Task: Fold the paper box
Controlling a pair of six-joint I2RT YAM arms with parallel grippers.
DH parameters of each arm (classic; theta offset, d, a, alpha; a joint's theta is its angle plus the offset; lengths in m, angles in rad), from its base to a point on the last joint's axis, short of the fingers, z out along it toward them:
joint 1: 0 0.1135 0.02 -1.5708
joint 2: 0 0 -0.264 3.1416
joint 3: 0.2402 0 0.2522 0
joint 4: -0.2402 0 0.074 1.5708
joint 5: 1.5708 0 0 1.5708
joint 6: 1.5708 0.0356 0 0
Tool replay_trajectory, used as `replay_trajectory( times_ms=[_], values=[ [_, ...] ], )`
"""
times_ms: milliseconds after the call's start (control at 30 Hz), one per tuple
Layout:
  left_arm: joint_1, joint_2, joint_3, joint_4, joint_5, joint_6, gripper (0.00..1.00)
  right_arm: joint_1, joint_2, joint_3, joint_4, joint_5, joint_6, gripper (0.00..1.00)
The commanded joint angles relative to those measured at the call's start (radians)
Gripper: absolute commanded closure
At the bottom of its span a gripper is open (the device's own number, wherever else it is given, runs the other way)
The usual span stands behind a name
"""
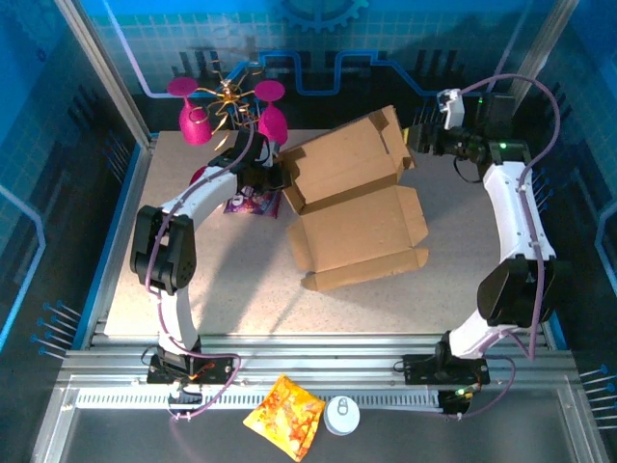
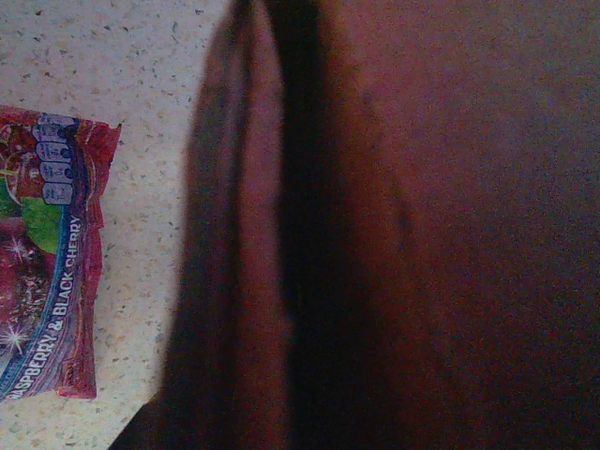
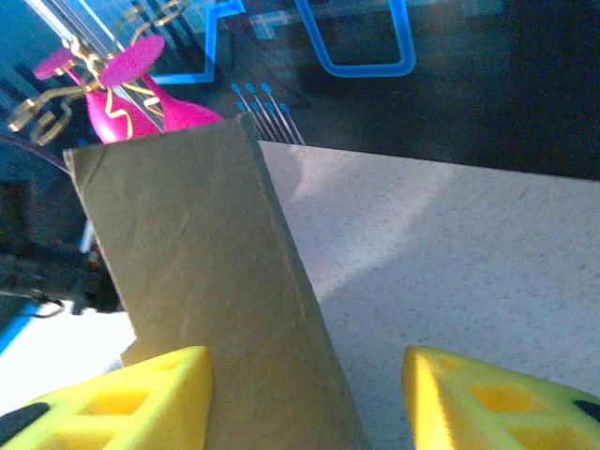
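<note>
Two claws at the paper box (image 1: 352,207), which lies open at mid-table (image 1: 174,289).
The right claw (image 3: 309,412) is spread wide, its yellow fingers (image 3: 141,398) just short of a raised flap, which stands close to one of them. The left claw (image 1: 262,174) is at the box's left edge; I cannot tell whether it is open or closed. A purple packet (image 1: 249,201) lies just beside it.

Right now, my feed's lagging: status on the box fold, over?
Right claw open, paper box flap just ahead of its fingers. Left claw at box's left edge, grip unclear. Purple packet beside it.
</note>
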Motion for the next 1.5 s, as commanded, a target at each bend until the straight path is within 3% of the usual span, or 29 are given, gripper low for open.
replay_trajectory(
  times_ms=[0, 100, 200, 400, 533, 867, 1267, 1467],
  values=[
    [-0.005, -0.043, 0.017, -0.001, 0.034, 0.022, 1.0, -0.035, 0.082, 0.023, 0.032, -0.278, 0.08, 0.41],
    [-0.005, -0.041, 0.022, -0.007, 0.034, 0.021, 1.0, -0.046, 0.14, -0.003, 0.163, -0.466, 0.219, 0.38],
    [-0.005, -0.043, 0.022, -0.01, 0.034, 0.023, 1.0, -0.04, 0.182, 0.007, 0.179, -0.536, 0.244, 0.38],
    [-0.005, -0.044, 0.021, -0.016, 0.034, 0.026, 1.0, -0.027, 0.215, 0.047, 0.13, -0.522, 0.204, 0.38],
    [-0.004, -0.044, 0.023, -0.016, 0.028, 0.025, 1.0, -0.004, 0.211, 0.076, 0.037, -0.469, 0.124, 0.44],
    [-0.016, -0.046, 0.038, -0.037, 0.001, 0.028, 1.0, 0.089, 0.149, 0.108, -0.187, -0.115, -0.102, 0.44],
    [-0.042, -0.062, 0.047, -0.07, -0.045, 0.051, 1.0, 0.239, 0.082, 0.074, -0.159, 0.425, -0.204, 0.45],
    [-0.056, -0.072, 0.042, -0.07, -0.06, 0.053, 1.0, 0.297, 0.106, 0.09, -0.149, 0.639, -0.234, 0.53]
  ],
)
